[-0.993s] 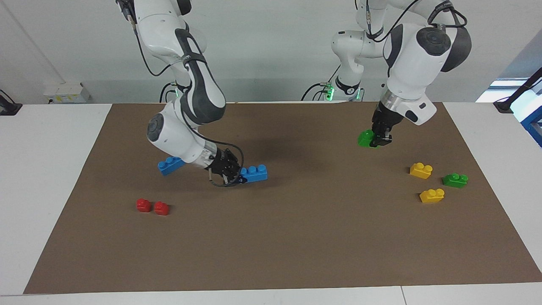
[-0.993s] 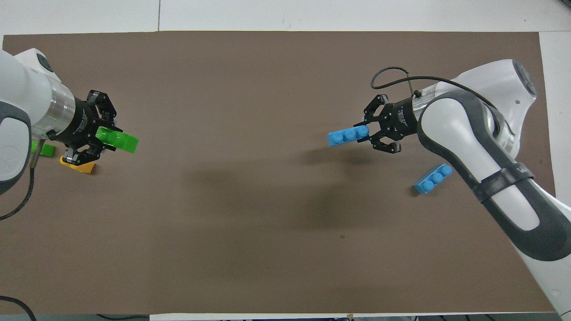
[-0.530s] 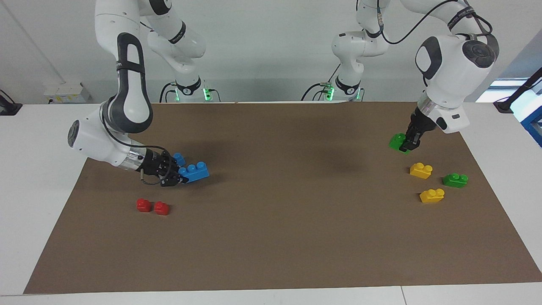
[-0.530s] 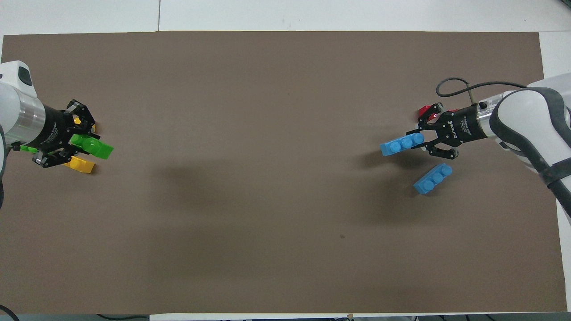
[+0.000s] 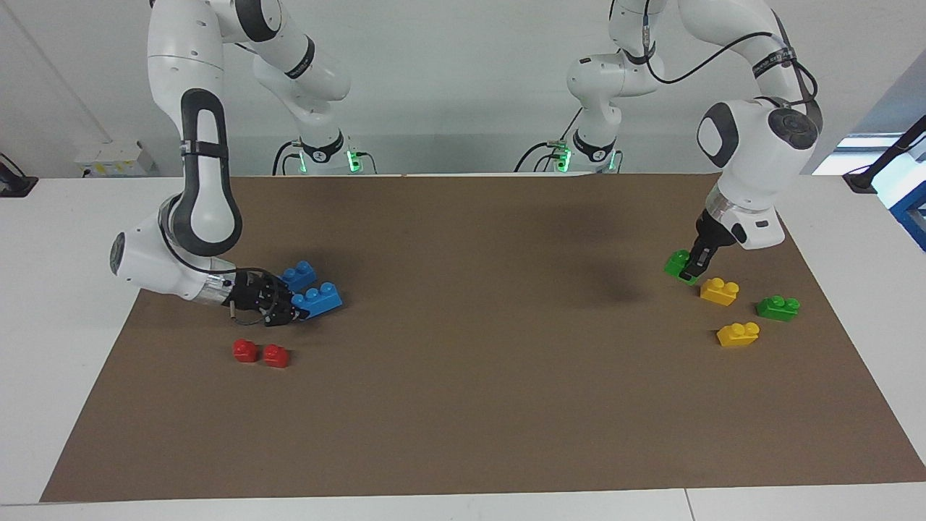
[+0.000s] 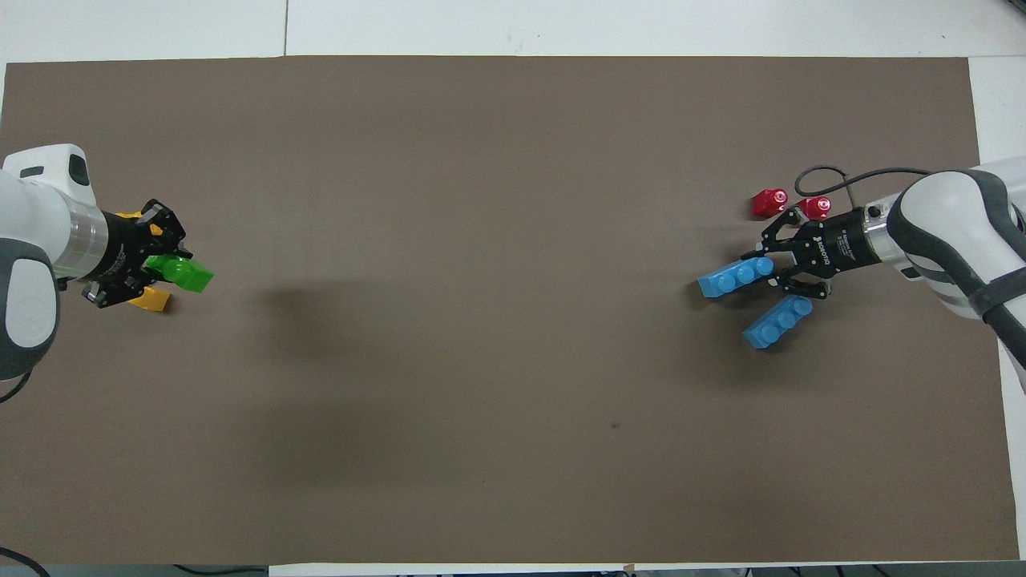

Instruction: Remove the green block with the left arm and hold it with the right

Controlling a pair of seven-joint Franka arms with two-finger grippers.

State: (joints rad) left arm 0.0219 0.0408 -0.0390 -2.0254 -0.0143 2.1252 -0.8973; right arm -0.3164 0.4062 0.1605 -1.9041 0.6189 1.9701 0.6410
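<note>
My left gripper [image 5: 689,272] [image 6: 163,268] is shut on a small bright green block [image 5: 678,263] [image 6: 186,275] and holds it low over the mat at the left arm's end, close beside a yellow brick [image 5: 719,290]. A second green block [image 5: 778,307] lies on the mat near it. At the right arm's end, my right gripper [image 5: 292,309] [image 6: 768,269] is shut on a long blue brick [image 5: 319,298] [image 6: 731,277], held low and tilted just above the mat.
Another blue brick [image 5: 298,275] [image 6: 776,321] lies right beside the held one. Two red bricks [image 5: 260,353] [image 6: 769,202] sit close to the right gripper. A second yellow brick [image 5: 738,333] lies by the green block on the brown mat [image 5: 477,376].
Both arms have swung outward from the middle toward their own ends and come lower, each still carrying its brick. The bricks lying on the mat have not moved.
</note>
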